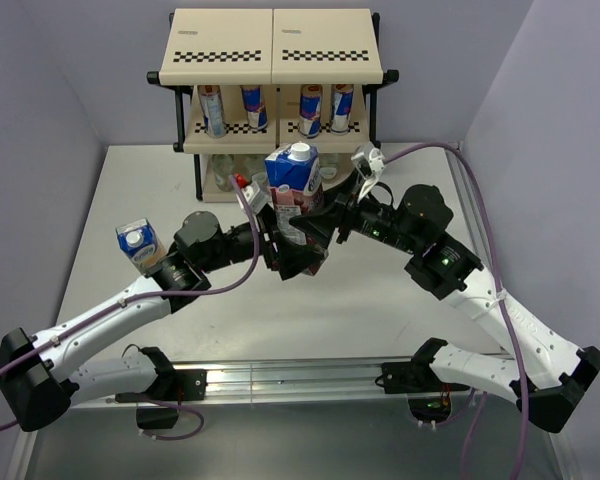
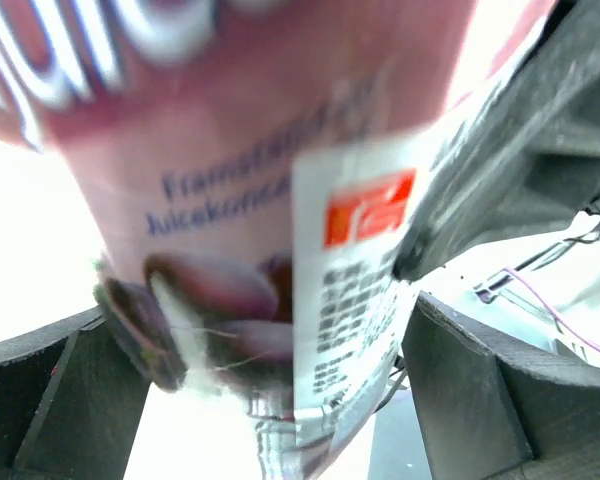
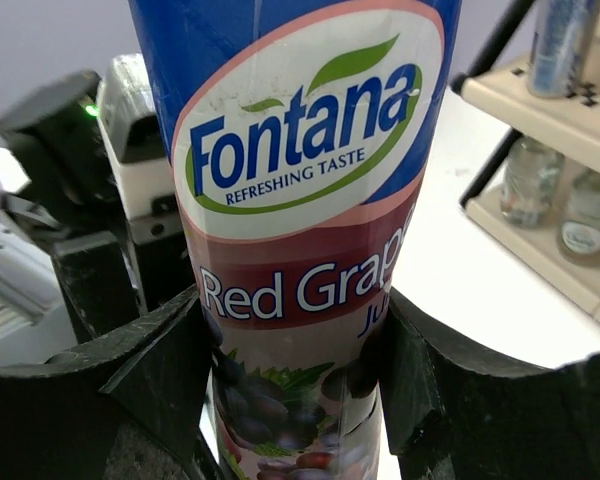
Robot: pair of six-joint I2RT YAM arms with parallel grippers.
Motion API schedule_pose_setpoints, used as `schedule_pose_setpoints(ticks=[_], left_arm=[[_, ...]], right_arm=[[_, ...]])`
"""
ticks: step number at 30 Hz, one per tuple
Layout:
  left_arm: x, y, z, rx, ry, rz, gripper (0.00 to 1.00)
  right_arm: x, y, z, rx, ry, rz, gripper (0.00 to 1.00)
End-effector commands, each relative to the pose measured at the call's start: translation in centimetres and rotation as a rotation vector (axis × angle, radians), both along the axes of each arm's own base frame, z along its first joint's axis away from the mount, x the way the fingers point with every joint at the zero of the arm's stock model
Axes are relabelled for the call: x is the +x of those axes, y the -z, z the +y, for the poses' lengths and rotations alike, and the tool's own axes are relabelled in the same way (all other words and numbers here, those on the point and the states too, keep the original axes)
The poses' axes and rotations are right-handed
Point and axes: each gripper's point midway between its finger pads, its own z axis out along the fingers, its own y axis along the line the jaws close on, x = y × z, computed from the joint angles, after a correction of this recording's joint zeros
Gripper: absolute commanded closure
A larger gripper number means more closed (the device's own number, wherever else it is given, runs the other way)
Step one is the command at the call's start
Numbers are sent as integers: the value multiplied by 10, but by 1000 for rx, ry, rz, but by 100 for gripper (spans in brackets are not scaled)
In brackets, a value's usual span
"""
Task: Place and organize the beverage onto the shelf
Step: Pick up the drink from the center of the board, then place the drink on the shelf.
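Mid-air handover over the desk: the grape carton stands upright between the two arms, just in front of the shelf and clear of it. The right pincer is pinching the carton, with pads pressed to both sides at the "Red Grape" band, low on the body. The left pincer is spread, its fingers flanking the carton's base with a slim gap on each side, so it does not appear to carry any weight. The step in hand looks like the right arm taking the carton over for the shelf. To do it well, the left arm should back straight out along its own finger line — no sideways swing, or a finger clips the base and twists the carton in the right grip. The hold is low and the carton is tall, so it will likely be top-heavy; lift slowly and keep it vertical. The middle tier holds four cans and the bottom tier has bottles, so the top tier looks the likely spot. Raise the carton above the front edge, stay off the black frame tubes and set the base flat before letting go. Put it to one side — the other carton waits on the desk by the left arm and needs room too.
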Motion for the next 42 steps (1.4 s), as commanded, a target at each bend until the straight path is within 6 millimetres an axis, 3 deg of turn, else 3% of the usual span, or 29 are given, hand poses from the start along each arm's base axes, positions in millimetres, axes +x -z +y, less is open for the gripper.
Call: schedule_pose_setpoints(ticks=[1,6,9,13,14,18,20,21,23,24,29,30,31,34,35,36,37,38,39,40,41,42], left_arm=[[9,-33,15,-52,-70,-33,0],[22,-35,27,-47,-136,-8,1],[36,-27,38,-9,-247,34,1],[58,-18,70,18,-474,118,0],[70,-17,88,18,-596,138,0],[71,-9,125,67,-762,200,1],[68,-12,132,83,-775,194,0],[65,-8,138,112,-791,202,1],[62,-12,146,121,-810,194,1],[58,-9,153,146,-818,194,0],[45,-14,179,182,-865,175,0],[43,-14,183,198,-872,163,1],[42,-14,188,211,-887,159,1],[39,-4,202,277,-918,134,1],[40,-4,211,291,-959,119,1],[41,-2,218,313,-988,102,1],[45,0,227,323,-1041,95,1],[44,0,229,329,-1049,94,1],[45,0,229,332,-1051,89,1],[45,1,228,332,-1048,89,0],[45,2,226,329,-1039,90,1],[46,3,224,321,-1034,91,1]], right_arm=[[-27,-140,-42,341,94,-398,100],[-18,-144,-55,378,187,-423,100],[-3,-148,-74,411,321,-426,100],[6,-161,-94,439,445,-467,100],[12,-164,-99,442,488,-462,100],[30,-183,-119,429,640,-492,100],[34,-204,-133,458,712,-514,100],[47,-205,-132,415,758,-545,100],[45,-233,-141,439,797,-592,100],[54,-247,-143,424,831,-630,100],[80,-284,-154,466,880,-702,100],[75,-303,-164,517,886,-723,100],[98,-299,-163,492,911,-724,100],[96,-327,-169,526,922,-833,100],[118,-322,-160,486,922,-824,100],[102,-347,-169,526,925,-870,100],[102,-355,-169,523,924,-883,100],[126,-348,-159,471,930,-866,100],[104,-374,-168,519,926,-920,100],[109,-378,-167,515,926,-928,100],[132,-370,-158,476,931,-910,100],[119,-386,-167,510,939,-956,100]])
